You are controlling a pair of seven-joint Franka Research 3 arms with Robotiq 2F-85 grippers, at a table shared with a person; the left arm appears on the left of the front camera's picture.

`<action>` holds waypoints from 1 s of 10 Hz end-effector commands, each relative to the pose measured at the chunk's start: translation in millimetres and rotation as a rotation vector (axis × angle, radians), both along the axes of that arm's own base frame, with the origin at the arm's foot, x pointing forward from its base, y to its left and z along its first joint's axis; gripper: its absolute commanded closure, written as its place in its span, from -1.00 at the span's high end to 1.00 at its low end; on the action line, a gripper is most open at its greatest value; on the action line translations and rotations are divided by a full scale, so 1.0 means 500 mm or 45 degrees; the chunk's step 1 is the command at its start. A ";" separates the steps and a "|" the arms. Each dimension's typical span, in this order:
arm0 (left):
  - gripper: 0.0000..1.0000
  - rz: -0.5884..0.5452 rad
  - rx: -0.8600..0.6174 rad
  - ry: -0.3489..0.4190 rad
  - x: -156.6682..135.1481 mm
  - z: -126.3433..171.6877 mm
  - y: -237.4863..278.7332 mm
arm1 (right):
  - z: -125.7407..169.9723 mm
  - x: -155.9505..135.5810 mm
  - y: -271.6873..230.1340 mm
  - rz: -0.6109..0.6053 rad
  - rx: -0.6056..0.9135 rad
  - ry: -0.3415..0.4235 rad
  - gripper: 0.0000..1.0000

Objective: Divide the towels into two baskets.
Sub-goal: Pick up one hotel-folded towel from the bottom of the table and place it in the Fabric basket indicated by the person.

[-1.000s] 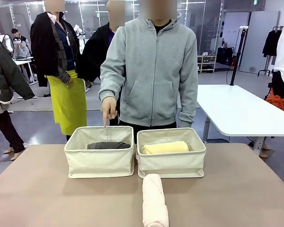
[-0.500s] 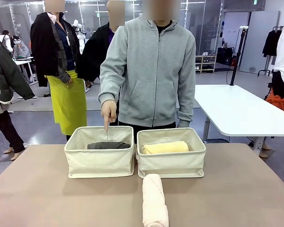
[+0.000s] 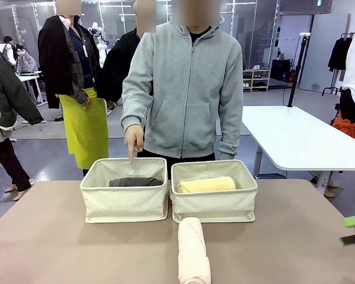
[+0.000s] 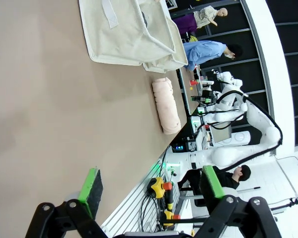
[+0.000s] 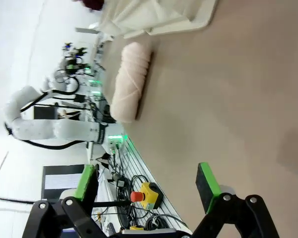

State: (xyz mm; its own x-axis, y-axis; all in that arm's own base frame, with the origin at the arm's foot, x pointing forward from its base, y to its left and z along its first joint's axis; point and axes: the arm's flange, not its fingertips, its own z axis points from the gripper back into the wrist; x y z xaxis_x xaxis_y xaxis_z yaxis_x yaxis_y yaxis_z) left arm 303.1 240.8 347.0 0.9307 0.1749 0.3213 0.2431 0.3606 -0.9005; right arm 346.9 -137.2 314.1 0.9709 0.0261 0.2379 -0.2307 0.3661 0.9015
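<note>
Front: pink-beige towel (image 3: 193,251) lies just before the right basket (image 3: 215,204); yellow towel (image 3: 206,184) inside it. Left wrist: my left gripper (image 4: 150,179), jaws apart, hangs well short of that basket. Right wrist: my right gripper (image 5: 146,179), jaws apart, likewise.

hand (image 3: 134,137) over left basket (image 3: 124,204), tabletop (image 3: 59,248) open

The baskets (image 3: 125,204) are matt cream canvas, soft cloth. The pink towel (image 3: 193,251), grey towel (image 3: 136,181) and yellow towel (image 3: 207,184) look like rough terry cloth. The surface (image 3: 59,236) is smooth and matt. The left pincer (image 4: 151,172) has matt green pads (image 4: 92,186).
</note>
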 end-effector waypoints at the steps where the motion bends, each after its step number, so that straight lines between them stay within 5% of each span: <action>1: 1.00 0.003 0.005 0.008 -0.005 0.003 0.005 | 0.022 -0.011 0.161 -0.011 -0.145 0.112 1.00; 4: 1.00 0.003 0.005 0.008 -0.005 0.003 0.005 | 0.023 0.013 0.348 -0.028 -0.245 0.216 1.00; 10: 1.00 0.003 0.005 0.008 -0.005 0.003 0.005 | 0.033 0.046 0.613 0.060 -0.405 0.145 1.00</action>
State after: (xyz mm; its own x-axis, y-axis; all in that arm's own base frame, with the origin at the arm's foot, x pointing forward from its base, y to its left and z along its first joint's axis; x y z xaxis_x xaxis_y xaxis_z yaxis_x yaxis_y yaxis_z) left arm 303.0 241.0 346.9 0.9307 0.1754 0.3209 0.2425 0.3608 -0.9006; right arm 360.7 153.3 330.0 0.9823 0.1535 0.1074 -0.1782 0.5883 0.7887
